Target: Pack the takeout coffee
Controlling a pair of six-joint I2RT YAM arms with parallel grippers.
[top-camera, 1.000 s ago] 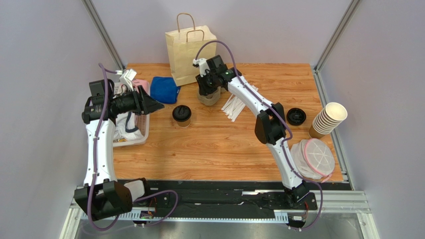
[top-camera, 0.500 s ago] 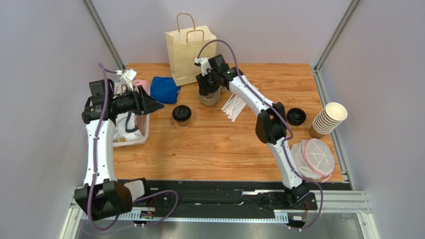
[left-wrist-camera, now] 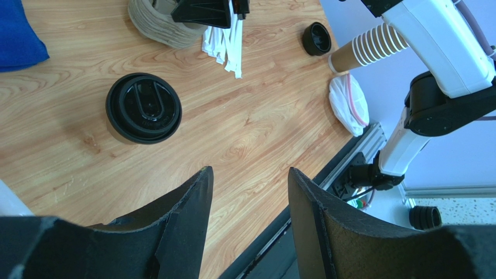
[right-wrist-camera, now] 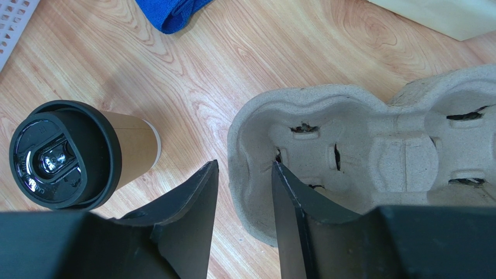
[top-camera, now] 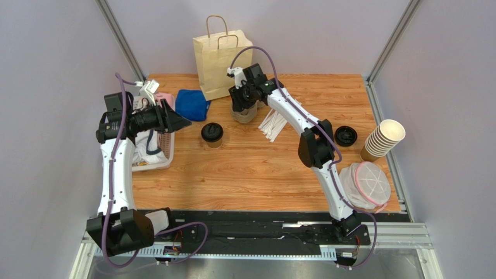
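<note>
Lidded takeout coffee (right-wrist-camera: 64,154) near right hand (right-wrist-camera: 243,170), spread astride carrier (right-wrist-camera: 361,116) rim; left hand (left-wrist-camera: 250,174) spread, apart.

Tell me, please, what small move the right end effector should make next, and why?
Probably lower the right end effector a little and close it on the pulp carrier: its jaws stand apart astride the carrier's rim, with a gap at the outer wall, so nothing seems gripped, and the lidded coffee cup stands beside it, not yet picked up.
</note>
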